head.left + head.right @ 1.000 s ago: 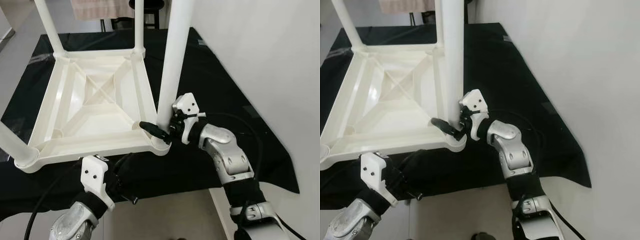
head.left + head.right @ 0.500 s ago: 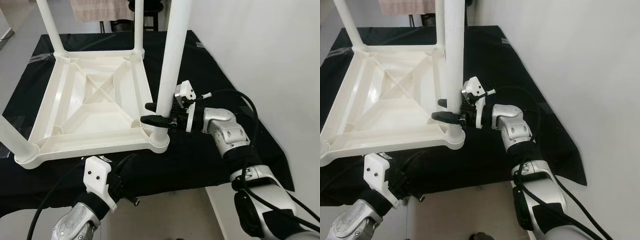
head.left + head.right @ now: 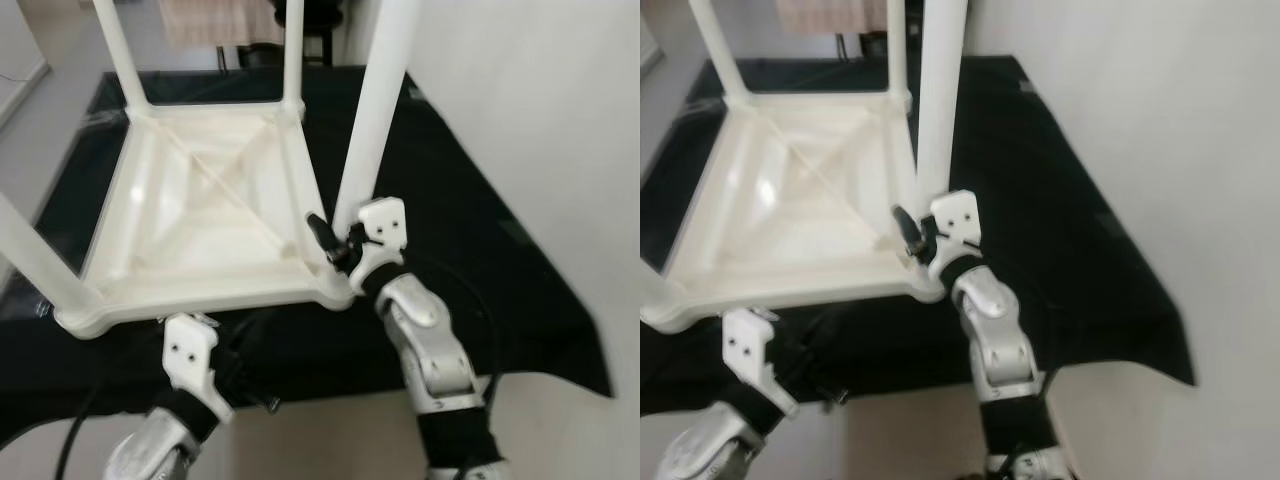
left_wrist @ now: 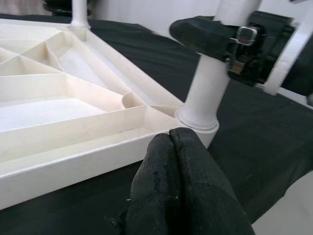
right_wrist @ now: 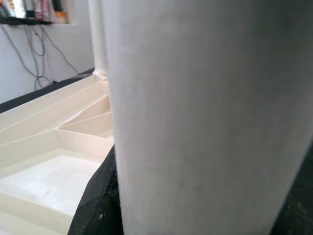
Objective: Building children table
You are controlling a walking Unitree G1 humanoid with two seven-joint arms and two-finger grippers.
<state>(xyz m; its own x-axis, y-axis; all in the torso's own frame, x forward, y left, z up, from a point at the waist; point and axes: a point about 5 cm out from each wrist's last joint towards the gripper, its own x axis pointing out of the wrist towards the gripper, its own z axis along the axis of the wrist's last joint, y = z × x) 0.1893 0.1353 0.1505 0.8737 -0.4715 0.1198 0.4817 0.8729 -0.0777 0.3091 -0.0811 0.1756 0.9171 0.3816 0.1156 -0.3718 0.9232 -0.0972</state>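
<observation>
One white plastic children's table (image 3: 200, 215) lies upside down, with four white tubular legs (image 3: 375, 120) standing up from its corners. One black cloth (image 3: 480, 250) lies under it. Two silver arms reach in, each with one black-fingered end effector: right (image 3: 335, 240), left (image 4: 178, 186).

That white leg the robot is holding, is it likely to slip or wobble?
The table leg looks smooth and glossy, so it may slip in the right gripper. It is a long, stiff-looking tube seated in a corner socket of the upturned table, so it probably wobbles little.
</observation>
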